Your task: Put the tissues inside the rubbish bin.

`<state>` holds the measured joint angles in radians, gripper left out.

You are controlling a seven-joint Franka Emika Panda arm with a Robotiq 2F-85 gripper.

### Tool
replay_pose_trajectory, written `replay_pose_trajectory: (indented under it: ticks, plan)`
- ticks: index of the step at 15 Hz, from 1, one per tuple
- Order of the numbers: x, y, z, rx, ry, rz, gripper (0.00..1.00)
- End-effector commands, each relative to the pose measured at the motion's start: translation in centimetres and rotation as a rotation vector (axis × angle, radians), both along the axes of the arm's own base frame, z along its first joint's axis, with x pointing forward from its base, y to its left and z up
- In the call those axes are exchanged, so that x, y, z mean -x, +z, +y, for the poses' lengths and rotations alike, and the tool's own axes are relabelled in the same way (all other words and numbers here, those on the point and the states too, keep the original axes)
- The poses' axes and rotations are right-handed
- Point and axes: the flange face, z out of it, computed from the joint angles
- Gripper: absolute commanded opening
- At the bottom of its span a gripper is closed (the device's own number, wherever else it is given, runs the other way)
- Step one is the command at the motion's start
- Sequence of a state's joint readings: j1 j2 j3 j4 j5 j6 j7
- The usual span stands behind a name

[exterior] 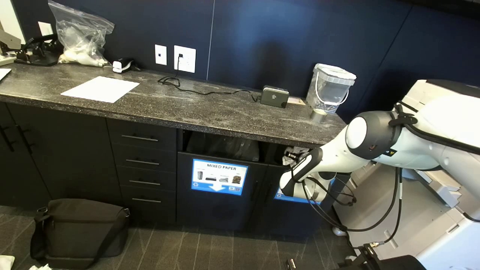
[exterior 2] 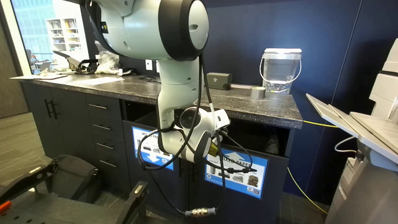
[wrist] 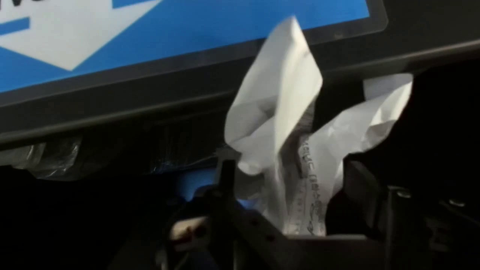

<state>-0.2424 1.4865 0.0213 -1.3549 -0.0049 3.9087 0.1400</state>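
At the dark cabinet opening above a blue-and-white "MIXED PAPER" label, the black two-fingered gripper stands parted wide, crumpled white paper with blurred print between its fingers, contact unclear.

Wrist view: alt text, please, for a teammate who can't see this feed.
Crumpled white paper with dark markings stands between the parted jaws of the gripper; whether they touch it is unclear. A blue sign with a white arrow fills the picture's upper left. Clear plastic shows at the left edge.
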Motion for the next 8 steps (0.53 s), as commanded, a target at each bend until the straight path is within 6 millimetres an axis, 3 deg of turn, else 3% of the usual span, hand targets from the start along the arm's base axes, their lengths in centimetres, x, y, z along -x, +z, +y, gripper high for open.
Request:
replay_pose_trajectory:
  ticks: [1,8]
  plan:
    - [-0.65,0.06,0.38,0.0,0.013,0.018,1.0]
    - [-0.84,-0.21,0.86,0.049,0.07,0.05,1.0]
